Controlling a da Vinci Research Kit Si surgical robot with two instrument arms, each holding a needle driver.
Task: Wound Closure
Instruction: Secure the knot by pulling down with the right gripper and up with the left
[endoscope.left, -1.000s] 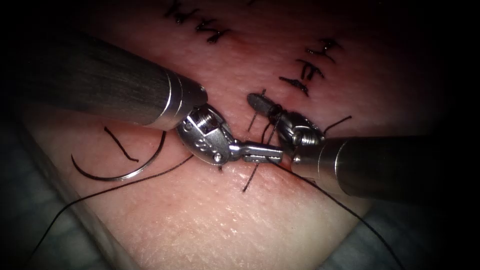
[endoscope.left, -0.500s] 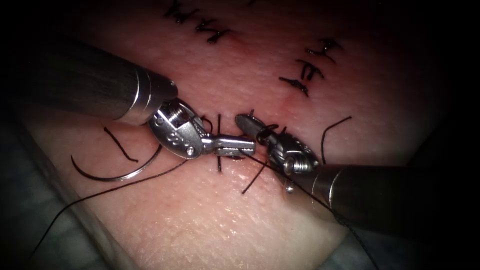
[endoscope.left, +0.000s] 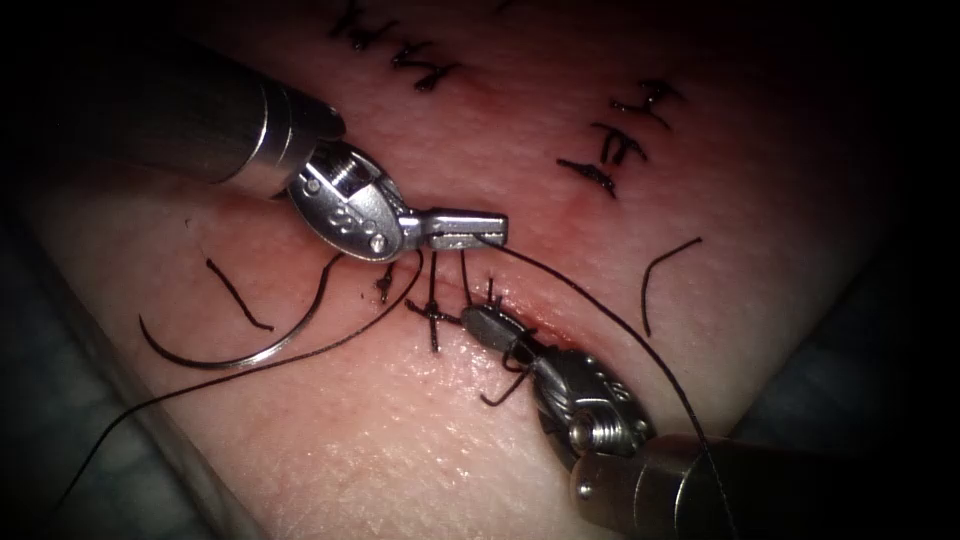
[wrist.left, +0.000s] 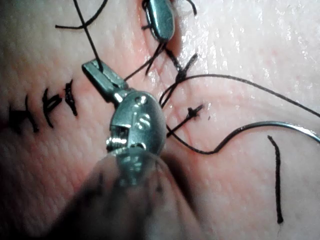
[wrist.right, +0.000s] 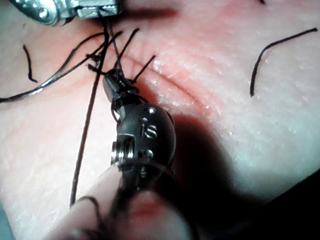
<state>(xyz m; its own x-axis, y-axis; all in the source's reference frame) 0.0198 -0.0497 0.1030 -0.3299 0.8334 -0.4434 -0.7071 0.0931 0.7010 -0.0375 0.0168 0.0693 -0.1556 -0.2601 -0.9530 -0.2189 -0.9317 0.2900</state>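
Right now the left tool (endoscope.left: 470, 228) sits on the far side of the cut (endoscope.left: 560, 305), jaws pinched together on the thread (endoscope.left: 600, 310), which runs from its tip down and right past the right arm's shaft. The right tool (endoscope.left: 482, 322) lies nearer, its slim tip pointing up-left into the knot (endoscope.left: 432, 315) at the cut, with thread wound round its closed jaws; whether it actually grips a strand there I cannot tell. Compared with a second ago the two tips have drawn apart, left one farther, right one nearer.

The needle (endoscope.left: 240, 352) lies free on the tissue (endoscope.left: 420, 440), well left of the cut, not in the flesh and held by neither tool; a cut end of thread (endoscope.left: 238, 294) rests inside its curve, another (endoscope.left: 662, 270) lies to the right.

I'd judge the thread limp, thin and easily frayed, best taken flat between the pads. The needle looks stiff and slick; its mid-curve body seems the safest hold.
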